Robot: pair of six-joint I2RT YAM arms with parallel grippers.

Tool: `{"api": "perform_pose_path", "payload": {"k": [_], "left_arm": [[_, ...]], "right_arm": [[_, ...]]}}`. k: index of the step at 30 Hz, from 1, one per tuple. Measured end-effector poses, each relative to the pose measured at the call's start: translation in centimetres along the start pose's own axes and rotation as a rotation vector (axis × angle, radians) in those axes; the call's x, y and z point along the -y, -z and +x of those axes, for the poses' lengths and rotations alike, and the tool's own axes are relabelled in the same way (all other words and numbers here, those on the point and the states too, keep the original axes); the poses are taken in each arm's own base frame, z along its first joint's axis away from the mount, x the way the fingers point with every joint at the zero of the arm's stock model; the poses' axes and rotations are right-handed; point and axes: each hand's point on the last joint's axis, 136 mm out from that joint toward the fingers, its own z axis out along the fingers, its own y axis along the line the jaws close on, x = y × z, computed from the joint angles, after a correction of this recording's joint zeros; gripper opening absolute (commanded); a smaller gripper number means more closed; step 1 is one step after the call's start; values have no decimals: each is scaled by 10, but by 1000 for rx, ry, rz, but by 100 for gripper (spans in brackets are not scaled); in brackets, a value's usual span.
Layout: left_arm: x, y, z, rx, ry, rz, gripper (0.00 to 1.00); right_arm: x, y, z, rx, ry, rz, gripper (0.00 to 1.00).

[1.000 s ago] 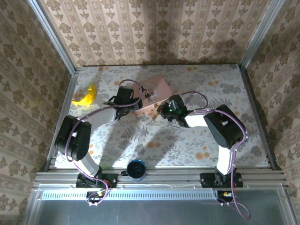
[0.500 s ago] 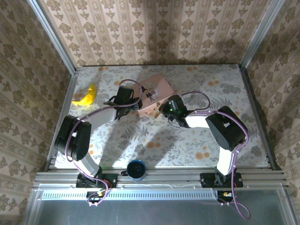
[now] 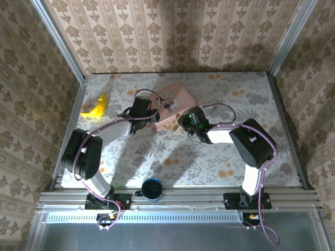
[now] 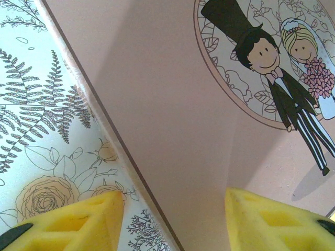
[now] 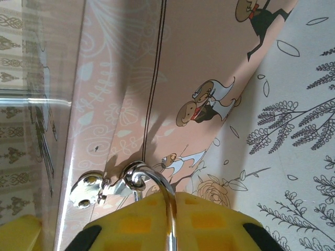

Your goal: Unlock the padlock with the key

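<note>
left end effector (image 4: 175, 219) released, yellow fingers (image 4: 78, 219) apart astride the edge of the pink rectangular box (image 4: 172, 104). Tiny silvery padlock (image 5: 170, 219) hangs from the box's hasp (image 5: 91, 191): shackle visible, body hidden behind the right end effector (image 3: 187, 119). Its grip: can't tell.

tally — pink box (image 3: 175, 100): one; banana (image 3: 95, 109): one; dark blue cup (image 3: 152, 188): one; padlock (image 5: 171, 219): one

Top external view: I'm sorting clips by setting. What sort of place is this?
Probably a staged robot test cell, not a real room: wallpaper panels held in metal frame posts, a floral-covered table, and a left arm and right arm bolted to a rail at its near edge.
</note>
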Motion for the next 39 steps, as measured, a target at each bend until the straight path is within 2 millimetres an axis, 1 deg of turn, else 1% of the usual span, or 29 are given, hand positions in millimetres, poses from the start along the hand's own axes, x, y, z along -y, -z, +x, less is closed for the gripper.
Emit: {"api": "perform_pose_path", "payload": {"k": [4,9,11,13,15,18,22,31,39], "left_arm": [[0,0,0,-1,0,-1,54],[0,0,0,-1,0,-5,54],[0,1,0,-2,0,-6,54],[0,1,-1,-3,-1,-8,54],[-1,1,0,-5,-1,-11,54],[-1,1,0,-5,-1,-11,54],[-1,0,0,-7,-1,-11,54],[-1,0,-1,-9,-1,-13,54],[-1,0,0,-10,-1,-12,54]], "right_arm": [[6,1,-4,9,-12,8,17],[18,2,-1,1,-19,33,22],[20,2,0,-2,-16,36,24],[20,2,1,-4,-4,36,24],[18,3,3,-9,12,35,28],[12,6,10,-20,39,25,28],[2,10,13,-25,62,3,28],[4,9,17,-36,78,7,27],[11,-4,25,-78,77,11,25]]}}
